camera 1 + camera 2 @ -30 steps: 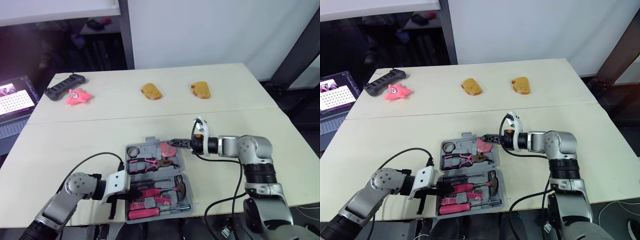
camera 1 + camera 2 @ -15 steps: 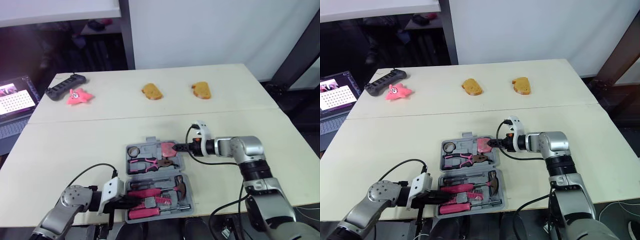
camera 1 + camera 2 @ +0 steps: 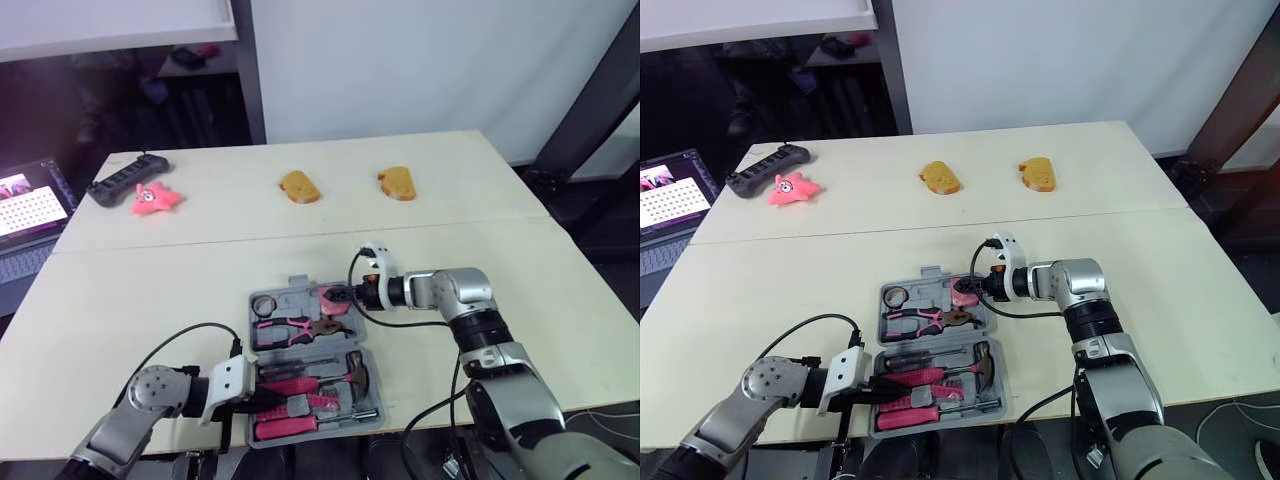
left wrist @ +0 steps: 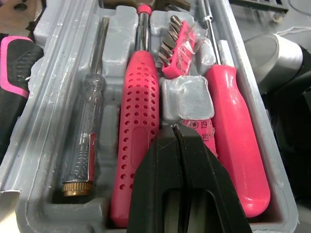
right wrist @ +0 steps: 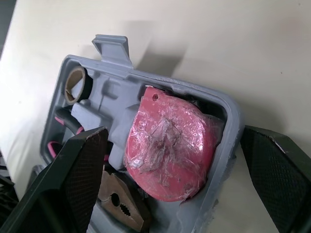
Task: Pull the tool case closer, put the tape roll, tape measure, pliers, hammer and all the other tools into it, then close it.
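Observation:
The grey tool case (image 3: pixel 299 285) lies open near the table's front edge. Its far half holds the tape roll (image 3: pixel 266 302), the pink tape measure (image 5: pixel 167 141) and the pliers (image 3: pixel 300 327). In the near half lie the hammer (image 3: pixel 356 370), pink-handled screwdrivers (image 4: pixel 138 141) and a bit set (image 4: pixel 177 46). My right gripper (image 5: pixel 172 133) is open, its fingers (image 5: pixel 80 177) straddling the case's far right corner beside the tape measure. My left gripper (image 4: pixel 178 130) is shut, its tip resting among the pink handles in the near half.
Two brown bread-like pieces (image 3: pixel 300 186) (image 3: pixel 397 182) sit on the far half of the table. A pink star toy (image 3: pixel 155 197) and a black bar-shaped device (image 3: pixel 125 177) lie at the far left. A laptop (image 3: pixel 30 205) stands left of the table.
My right gripper has moved left, closing in on the case's corner by the tape measure. My left gripper has barely moved and is still at the case's near half.

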Controlling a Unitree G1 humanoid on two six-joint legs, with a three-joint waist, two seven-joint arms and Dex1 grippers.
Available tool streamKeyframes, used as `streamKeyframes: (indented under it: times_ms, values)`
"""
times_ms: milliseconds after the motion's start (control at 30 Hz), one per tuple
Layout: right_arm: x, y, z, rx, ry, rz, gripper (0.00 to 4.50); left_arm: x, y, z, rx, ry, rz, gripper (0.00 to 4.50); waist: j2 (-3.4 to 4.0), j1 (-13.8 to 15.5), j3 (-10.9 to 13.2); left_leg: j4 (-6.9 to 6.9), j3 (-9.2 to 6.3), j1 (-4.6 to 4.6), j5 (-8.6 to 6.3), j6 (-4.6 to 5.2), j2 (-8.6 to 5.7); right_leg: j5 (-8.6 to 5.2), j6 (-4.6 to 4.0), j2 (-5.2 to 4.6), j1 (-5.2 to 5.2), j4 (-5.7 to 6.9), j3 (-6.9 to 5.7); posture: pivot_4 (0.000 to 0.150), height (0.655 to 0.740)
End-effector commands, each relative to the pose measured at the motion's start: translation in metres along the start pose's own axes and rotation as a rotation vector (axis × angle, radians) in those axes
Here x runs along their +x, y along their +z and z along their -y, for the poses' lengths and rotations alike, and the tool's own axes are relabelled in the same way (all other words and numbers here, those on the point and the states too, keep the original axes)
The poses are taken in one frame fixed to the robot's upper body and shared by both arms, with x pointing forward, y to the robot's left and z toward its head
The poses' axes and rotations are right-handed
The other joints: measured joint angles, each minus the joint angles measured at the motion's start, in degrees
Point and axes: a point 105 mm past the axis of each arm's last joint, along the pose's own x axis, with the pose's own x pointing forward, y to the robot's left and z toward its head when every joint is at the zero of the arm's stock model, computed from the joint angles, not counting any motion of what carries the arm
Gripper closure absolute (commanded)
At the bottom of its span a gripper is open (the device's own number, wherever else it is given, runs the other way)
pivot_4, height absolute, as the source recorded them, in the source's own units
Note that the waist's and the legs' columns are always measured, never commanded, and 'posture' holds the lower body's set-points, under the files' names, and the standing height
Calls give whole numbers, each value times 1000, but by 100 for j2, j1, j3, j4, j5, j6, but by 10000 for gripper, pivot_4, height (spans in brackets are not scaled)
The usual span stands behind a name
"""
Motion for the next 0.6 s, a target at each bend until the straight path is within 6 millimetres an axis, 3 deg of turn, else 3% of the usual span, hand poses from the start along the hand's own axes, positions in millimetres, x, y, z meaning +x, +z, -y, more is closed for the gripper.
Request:
streamKeyframes:
  times_ms: [33,600]
  values:
    - [-1,8,-13,44,96,29,657,-13,-38,5,-55,-9,-176,45000,1,-45,0,-1,0,0,0,0,0,0,0,0,-1,0,0,1500,7400]
    - [-15,12,-38,-33,238,50,657,-15,-48,1,-30,-4,-199,45000,16,-67,-3,-16,-1,-5,1,-1,1,0,-2,2,-21,5,3,1500,7400]
